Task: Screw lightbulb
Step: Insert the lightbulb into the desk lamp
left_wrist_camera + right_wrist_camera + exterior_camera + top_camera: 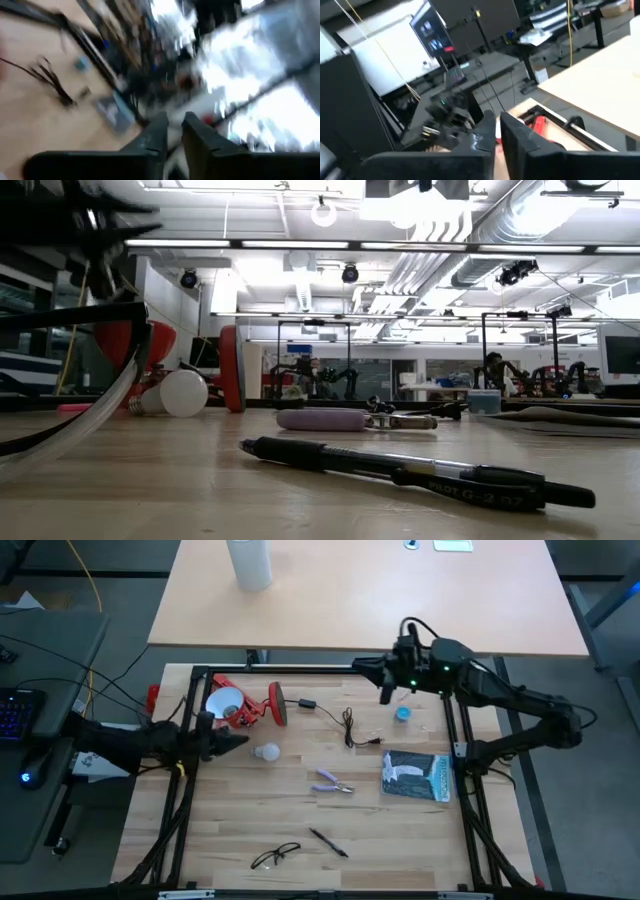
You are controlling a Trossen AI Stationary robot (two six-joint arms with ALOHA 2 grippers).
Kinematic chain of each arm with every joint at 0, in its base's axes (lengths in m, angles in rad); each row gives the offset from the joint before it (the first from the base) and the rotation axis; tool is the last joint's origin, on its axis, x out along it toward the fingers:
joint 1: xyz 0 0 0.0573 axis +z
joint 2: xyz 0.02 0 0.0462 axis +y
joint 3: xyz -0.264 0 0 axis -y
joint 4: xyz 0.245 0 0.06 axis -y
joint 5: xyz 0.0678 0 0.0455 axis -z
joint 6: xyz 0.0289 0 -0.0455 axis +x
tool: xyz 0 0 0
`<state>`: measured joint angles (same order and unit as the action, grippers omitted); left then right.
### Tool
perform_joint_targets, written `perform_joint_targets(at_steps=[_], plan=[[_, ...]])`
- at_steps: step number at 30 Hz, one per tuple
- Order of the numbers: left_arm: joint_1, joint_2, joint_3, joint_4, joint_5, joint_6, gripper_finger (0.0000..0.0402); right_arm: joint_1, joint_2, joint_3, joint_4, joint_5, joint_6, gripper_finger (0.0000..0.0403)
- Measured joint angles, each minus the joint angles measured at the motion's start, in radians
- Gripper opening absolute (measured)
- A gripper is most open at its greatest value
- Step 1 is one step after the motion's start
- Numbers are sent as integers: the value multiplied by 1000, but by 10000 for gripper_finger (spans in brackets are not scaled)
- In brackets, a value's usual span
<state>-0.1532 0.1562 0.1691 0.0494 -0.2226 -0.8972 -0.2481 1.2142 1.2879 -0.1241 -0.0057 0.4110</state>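
The small white lightbulb (266, 752) lies on its side on the table, just in front of the red lamp (243, 712); it also shows in the low view (182, 393). The lamp lies tipped over, its white-lined shade (222, 700) toward the left and its round red base (277, 705) on edge. My left gripper (238, 743) is slightly open and empty, level above the table, its tips a little left of the bulb. My right gripper (386, 692) is shut and empty, raised over the table's far edge.
The lamp's black cord (345, 726) trails right. A small blue thing (402, 714), a dark packet (418, 776), purple pliers (333, 783), a black pen (328, 842) and glasses (275, 856) lie on the table. A tall white cylinder (249, 562) stands on the desk beyond.
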Motion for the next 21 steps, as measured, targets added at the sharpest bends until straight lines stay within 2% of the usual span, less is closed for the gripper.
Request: perform_joint_targets(at_steps=[3,6,8,13,16,21], plan=[[9,103,175,-365,94,138,114,0,46,51,-73,3,-30,77],[9,239,328,-721,98,292,159,0,83,110,-189,6,-91,133],[9,342,371,-856,101,393,182,0,99,152,-260,6,-133,166],[9,584,369,-789,144,472,214,0,125,227,-382,19,-243,211],[9,724,365,-777,119,477,218,0,122,246,-397,32,-285,215],[9,864,422,-670,50,542,218,0,121,257,-419,37,-293,216]])
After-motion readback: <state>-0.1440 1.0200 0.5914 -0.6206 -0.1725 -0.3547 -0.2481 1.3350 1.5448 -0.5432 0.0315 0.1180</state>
